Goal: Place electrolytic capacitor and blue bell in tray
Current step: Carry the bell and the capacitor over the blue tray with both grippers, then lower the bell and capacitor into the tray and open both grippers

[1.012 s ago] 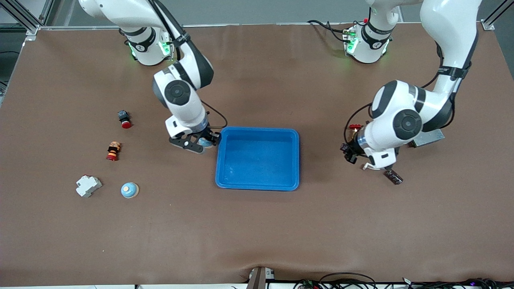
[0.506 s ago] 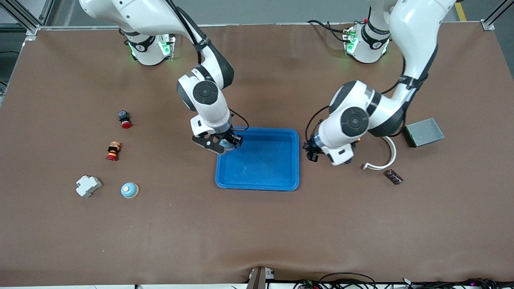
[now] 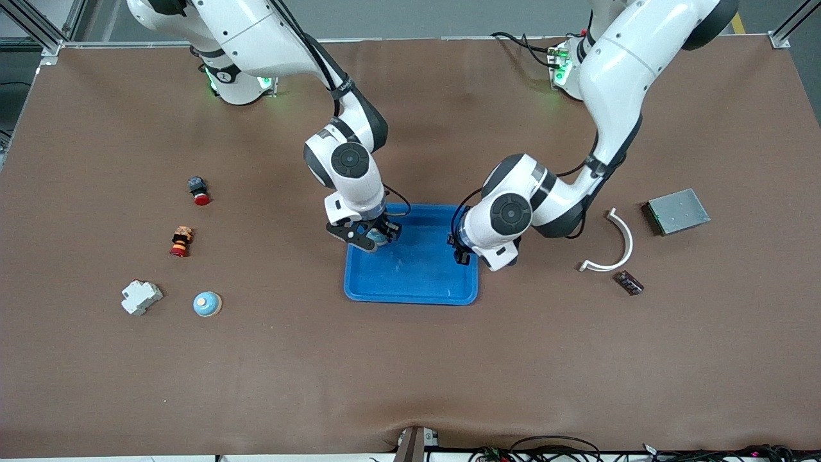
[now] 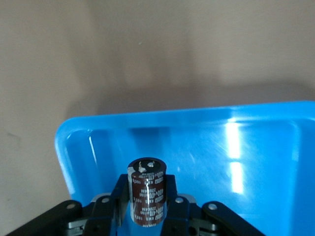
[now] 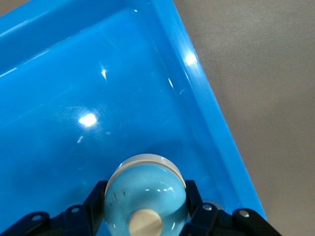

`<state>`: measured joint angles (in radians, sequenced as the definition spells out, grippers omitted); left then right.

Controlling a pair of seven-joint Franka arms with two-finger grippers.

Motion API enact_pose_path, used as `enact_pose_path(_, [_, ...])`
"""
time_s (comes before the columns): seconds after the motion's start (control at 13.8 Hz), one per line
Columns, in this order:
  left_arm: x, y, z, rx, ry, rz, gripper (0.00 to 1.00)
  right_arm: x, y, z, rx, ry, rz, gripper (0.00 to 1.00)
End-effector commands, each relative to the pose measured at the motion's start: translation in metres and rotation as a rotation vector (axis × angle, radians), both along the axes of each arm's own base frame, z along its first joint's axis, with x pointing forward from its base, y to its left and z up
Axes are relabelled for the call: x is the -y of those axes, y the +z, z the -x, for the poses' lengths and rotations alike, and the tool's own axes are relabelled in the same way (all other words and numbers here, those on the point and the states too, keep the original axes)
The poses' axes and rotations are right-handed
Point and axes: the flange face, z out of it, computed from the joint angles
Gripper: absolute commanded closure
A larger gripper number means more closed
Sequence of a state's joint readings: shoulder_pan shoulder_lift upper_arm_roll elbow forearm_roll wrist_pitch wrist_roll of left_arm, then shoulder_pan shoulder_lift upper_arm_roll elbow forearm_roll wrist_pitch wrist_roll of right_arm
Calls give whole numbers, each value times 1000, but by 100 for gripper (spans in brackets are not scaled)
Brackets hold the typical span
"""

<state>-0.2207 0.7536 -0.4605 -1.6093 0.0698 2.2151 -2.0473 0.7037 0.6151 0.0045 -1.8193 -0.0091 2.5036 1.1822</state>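
So both arms are moving over the tray (image 3: 410,276) at once. The right gripper (image 3: 374,236) hangs over the tray's end toward the right arm, at the corner farther from the front camera. Its wrist view shows the jaws pinching a blue bell (image 5: 145,194), a pale blue dome with a tan knob on top and a white rim, with bright blue tray floor (image 5: 88,113) right under it.

The left gripper (image 3: 459,251) is over the other end of the tray, just inside the rim. From its wrist camera we see the fingers (image 4: 173,206) clamped on an electrolytic capacitor (image 4: 146,190), a dark brown can with white print down the side and a silvery cap. It stands upright in the grip, above the tray's corner (image 4: 74,142).

So both task pieces are held in the air over the tray; neither is lying in it.

Elsewhere on the brown table (image 3: 410,372), toward the right arm's end, we've got a second blue bell (image 3: 207,303) beside a white plastic block (image 3: 141,297), plus a red-and-orange piece (image 3: 181,242) and a small red-capped button (image 3: 199,190) farther from the camera. Toward the left arm's end there's a white curved strip (image 3: 614,247), a small dark component (image 3: 628,282) just nearer the camera, and a grey metal plate (image 3: 677,211).
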Motion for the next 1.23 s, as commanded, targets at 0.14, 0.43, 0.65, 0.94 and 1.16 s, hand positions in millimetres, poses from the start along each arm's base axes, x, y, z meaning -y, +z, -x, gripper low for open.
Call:
enact_pose_path(0.14, [8, -24, 5, 10, 18, -42, 23, -2, -12, -3, 9, 10, 32, 100])
enact_pose_path(0.43, [3, 19, -9, 107, 57, -103, 0, -5, -25, -4, 2, 9, 38, 100])
enact_pose_path(0.65, [-53, 80, -41, 150, 91, -137, 0, -7, -23, -8, 3, -7, 29, 0])
enact_pose_path(0.94, [-152, 104, -66, 68, -113, -191, 0, -16, -2, -13, -31, -1, 59, 0])
enact_pose_path(1.16, [-249, 93, -89, 29, -329, -172, 0, -33, 35, -18, -98, 13, 116, 0])
